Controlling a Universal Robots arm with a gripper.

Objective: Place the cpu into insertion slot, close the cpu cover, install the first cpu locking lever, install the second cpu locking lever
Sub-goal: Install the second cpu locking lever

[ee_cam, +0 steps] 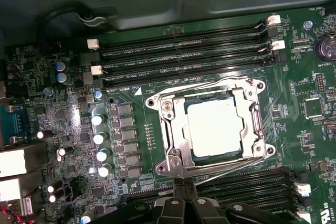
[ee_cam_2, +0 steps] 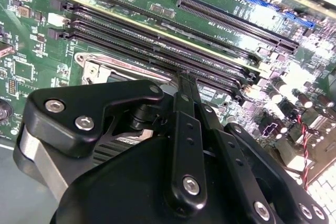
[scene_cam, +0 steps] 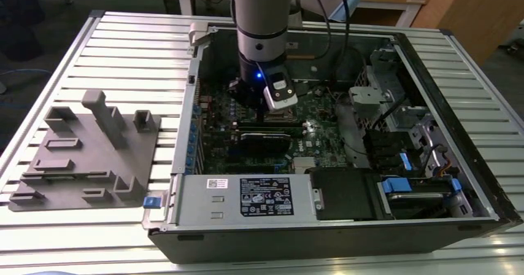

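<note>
In the exterior view, from its left to right: a grey moulded plastic fixture tray (scene_cam: 86, 152) lies on the slatted metal table (scene_cam: 458, 54), just beside it the open black PC case (scene_cam: 344, 238), w/ the arm reaching down over the green circuit board (scene_cam: 217, 146) inside. In the first wrist view the small flat square silver-grey cpu (ee_cam: 214, 127) sits in the dark-rimmed square insertion slot (ee_cam: 258, 109), and the thin square windowed metal cpu cover (ee_cam: 169, 109) lies flat around it. The black gripper (ee_cam: 184, 183) hovers just beside the slot's edge, fingertips (ee_cam_2: 184, 80) clenched together w/ nothing between them, near the long black memory slots (ee_cam_2: 157, 45).
</note>
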